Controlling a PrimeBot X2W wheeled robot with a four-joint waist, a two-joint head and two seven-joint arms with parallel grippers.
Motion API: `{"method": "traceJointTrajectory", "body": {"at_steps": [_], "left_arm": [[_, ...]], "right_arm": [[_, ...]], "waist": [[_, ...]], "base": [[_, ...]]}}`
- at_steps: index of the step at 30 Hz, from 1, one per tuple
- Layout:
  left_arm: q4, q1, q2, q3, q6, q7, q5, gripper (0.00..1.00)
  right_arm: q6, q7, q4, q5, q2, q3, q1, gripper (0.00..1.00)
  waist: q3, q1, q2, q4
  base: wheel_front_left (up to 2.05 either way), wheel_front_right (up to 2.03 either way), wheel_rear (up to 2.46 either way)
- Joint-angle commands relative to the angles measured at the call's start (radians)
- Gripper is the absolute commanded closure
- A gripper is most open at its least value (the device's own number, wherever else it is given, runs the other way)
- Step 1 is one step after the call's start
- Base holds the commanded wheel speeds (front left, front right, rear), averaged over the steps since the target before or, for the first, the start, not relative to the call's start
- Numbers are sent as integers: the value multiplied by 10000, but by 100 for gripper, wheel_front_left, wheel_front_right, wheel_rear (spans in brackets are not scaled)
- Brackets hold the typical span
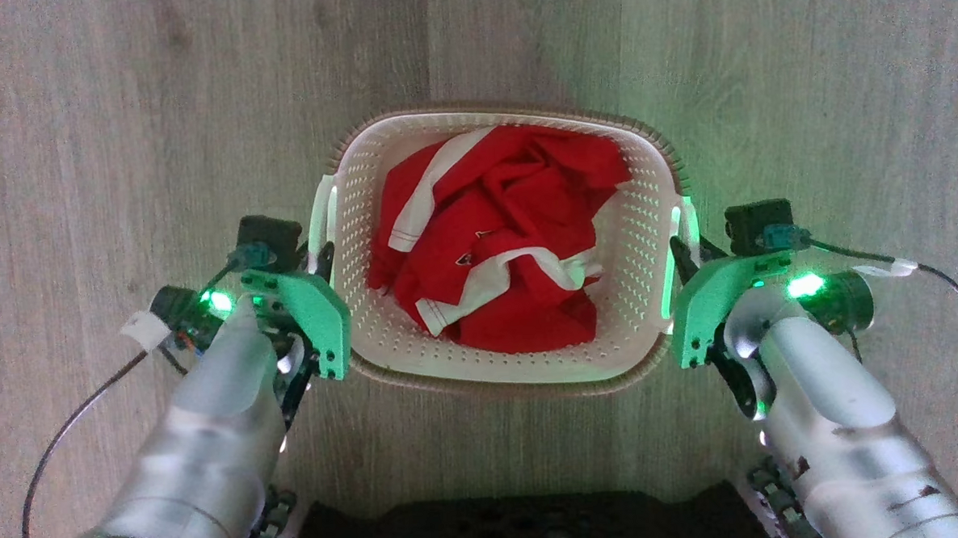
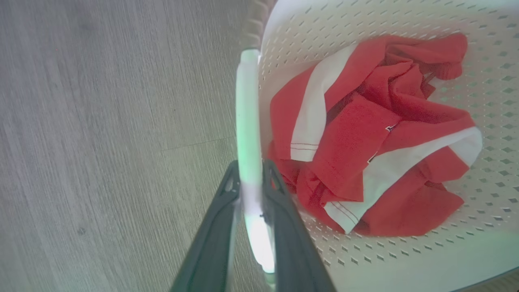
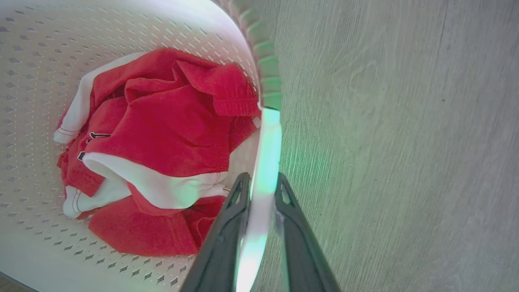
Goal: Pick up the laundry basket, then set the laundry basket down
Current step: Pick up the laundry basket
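Note:
The cream-white perforated laundry basket [image 1: 364, 225] with brown rim trim sits in the middle of the head view, holding crumpled red and white clothing [image 1: 502, 236]. My left gripper [image 1: 322, 256] is shut on the basket's white left handle [image 2: 248, 121], its dark fingers [image 2: 227, 211] pressing either side of the handle bar. My right gripper [image 1: 679, 254] is shut on the right handle [image 3: 265, 170], with its fingers [image 3: 292, 219] clamping it the same way. The basket [image 2: 405, 259] and the basket [image 3: 32, 61] show their perforated inner walls in both wrist views.
Grey wood-grain floor [image 1: 116, 115] lies all around the basket. My robot's dark base [image 1: 523, 530] is at the bottom of the head view, on the near side of the basket. Cables [image 1: 66, 432] trail from both wrists.

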State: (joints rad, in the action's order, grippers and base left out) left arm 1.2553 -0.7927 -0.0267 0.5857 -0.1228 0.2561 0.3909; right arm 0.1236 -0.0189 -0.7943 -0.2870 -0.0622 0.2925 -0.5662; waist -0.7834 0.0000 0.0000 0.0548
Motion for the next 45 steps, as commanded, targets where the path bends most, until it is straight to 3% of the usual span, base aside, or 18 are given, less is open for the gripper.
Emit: {"method": "traceJointTrajectory", "body": {"at_steps": [1, 14, 24, 32, 45], "left_arm": [[-44, 116, -235, 16, -1, 57, 51, 100], [-123, 197, -235, 976, -55, 13, 522, 100], [-639, 586, -235, 2270, -76, -543, 1199, 100], [-772, 735, -263, 3254, -77, -895, 1796, 100], [-1972, 970, -1394, 5114, -78, -2164, 3610, 100]], "right_arm": [[71, -24, 156, 52, 120, 286, 408, 100], [71, 240, 116, 322, 120, 588, -79, 100], [71, 991, -303, 506, 120, 1269, -598, 100], [71, 1757, -584, 16, 120, 1968, -723, 100], [71, 3151, -145, -1803, -199, 3611, -676, 100]], "waist": [[6, 0, 0, 10], [218, 0, 0, 163], [894, 0, 0, 372], [1597, 0, 0, 428], [3099, 0, 0, 229]], "base": [[0, 0, 0], [0, 0, 0], [0, 0, 0], [0, 0, 0], [0, 0, 0]]}}
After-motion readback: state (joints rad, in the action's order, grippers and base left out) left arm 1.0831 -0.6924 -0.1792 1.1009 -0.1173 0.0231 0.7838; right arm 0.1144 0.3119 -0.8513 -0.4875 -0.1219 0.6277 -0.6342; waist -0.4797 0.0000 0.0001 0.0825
